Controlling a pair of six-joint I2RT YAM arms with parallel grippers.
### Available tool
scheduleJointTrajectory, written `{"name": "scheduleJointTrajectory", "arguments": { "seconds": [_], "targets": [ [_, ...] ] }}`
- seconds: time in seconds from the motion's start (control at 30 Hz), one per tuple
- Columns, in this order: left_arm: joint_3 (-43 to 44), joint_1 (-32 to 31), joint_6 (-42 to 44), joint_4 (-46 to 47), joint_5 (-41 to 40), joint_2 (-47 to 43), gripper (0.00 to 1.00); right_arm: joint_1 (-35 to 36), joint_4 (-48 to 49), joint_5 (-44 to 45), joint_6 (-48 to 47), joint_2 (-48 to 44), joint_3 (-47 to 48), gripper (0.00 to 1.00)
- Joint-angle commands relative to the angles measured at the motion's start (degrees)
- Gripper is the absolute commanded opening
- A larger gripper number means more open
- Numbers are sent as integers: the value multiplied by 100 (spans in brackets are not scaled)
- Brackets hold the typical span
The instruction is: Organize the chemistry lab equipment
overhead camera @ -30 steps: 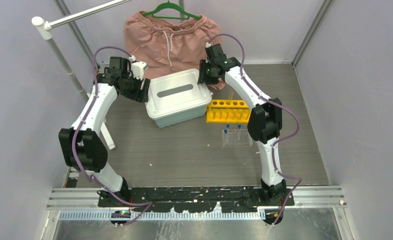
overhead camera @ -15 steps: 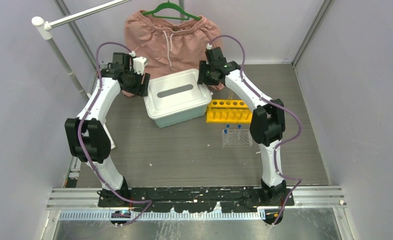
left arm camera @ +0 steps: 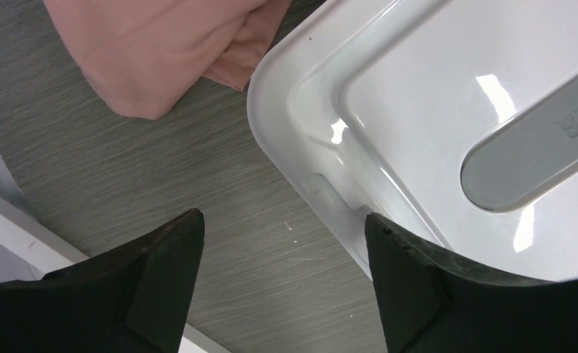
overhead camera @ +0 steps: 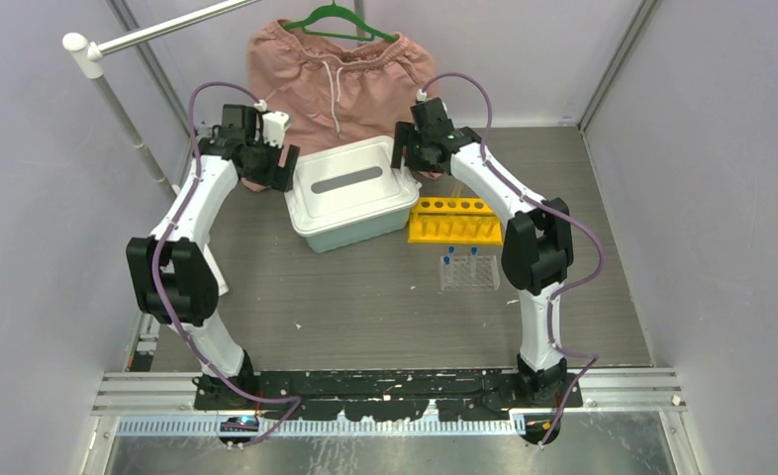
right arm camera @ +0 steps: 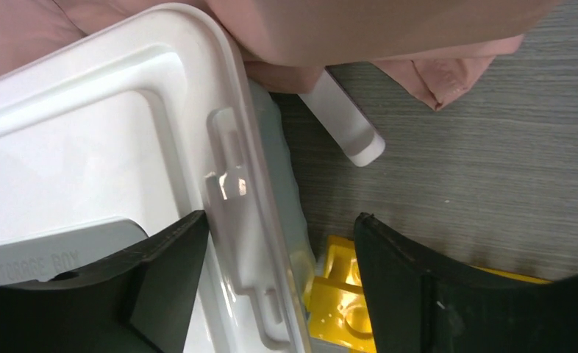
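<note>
The yellow tube rack (overhead camera: pixel 452 220) lies right of the bin, with a wooden stick (overhead camera: pixel 456 188) behind it. The clear rack (overhead camera: pixel 467 269) holds blue-capped tubes nearer the arms. My left gripper (overhead camera: pixel 284 168) is open and empty over the bin's back left corner; in the left wrist view (left arm camera: pixel 284 220) its jaws straddle the lid's edge and bare floor. My right gripper (overhead camera: pixel 405 158) is open and empty over the bin's right edge; in the right wrist view (right arm camera: pixel 281 219) the lid's clip lies between its jaws, with the yellow rack (right arm camera: pixel 345 301) below. The beaker, squeeze bottle and blue piece are out of view.
The teal bin with its white lid (overhead camera: pixel 350 193) stands at centre back. Pink shorts (overhead camera: pixel 331 69) on a green hanger hang behind it, their hem on the floor. A white bar (right arm camera: pixel 345 125) pokes out from under the shorts. A white rail stand (overhead camera: pixel 118 109) is at the left.
My left arm has shifted slightly back, its gripper still at the bin's back left corner. My right gripper has stayed nearly in place at the bin's right edge. Both have opened wider.
</note>
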Motion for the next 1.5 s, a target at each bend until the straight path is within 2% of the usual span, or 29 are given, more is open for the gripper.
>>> {"name": "scheduleJointTrajectory", "arguments": {
  "seconds": [0.0,0.07,0.13,0.33,0.43,0.5,0.6,0.8,0.9,0.97,1.13,1.33,1.47],
  "targets": [
    [666,-24,148,-544,-161,-128,88,41,-174,334,-3,-687,85,81],
    [977,-24,144,-722,-124,-303,99,50,-216,381,5,-857,185,88],
    [1170,-24,73,-839,-89,-519,100,67,-341,434,-8,-1021,278,99],
    [1141,-24,123,-1325,222,-1372,100,92,-498,681,47,-2043,-102,100],
    [413,-28,-41,-1188,213,-2115,100,90,-269,1053,70,-3085,-999,100],
    [-157,-20,-113,-1097,195,-2710,100,79,153,1596,85,-4094,-1901,100],
    [-1062,-7,-286,-932,2,-3420,100,50,295,2445,104,-5185,-2994,100],
    [-3010,37,-150,-263,132,-4224,100,-466,-208,3775,657,-6095,-4401,100],
    [-3753,78,-248,305,93,-4393,100,-894,497,3992,822,-6742,-5607,100],
    [-4196,99,-273,700,139,-4512,100,-1171,1330,3978,770,-7071,-6431,100],
    [-4995,122,-282,1648,-25,-4401,100,-1216,3334,4727,206,-7379,-8015,100],
    [-5455,187,-522,3145,-6,-3719,100,-1366,4738,5432,-219,-6333,-8388,100],
    [-5600,187,-899,4401,-127,-2971,100,-1673,5959,5438,-584,-5574,-8640,100]
  ]
}}
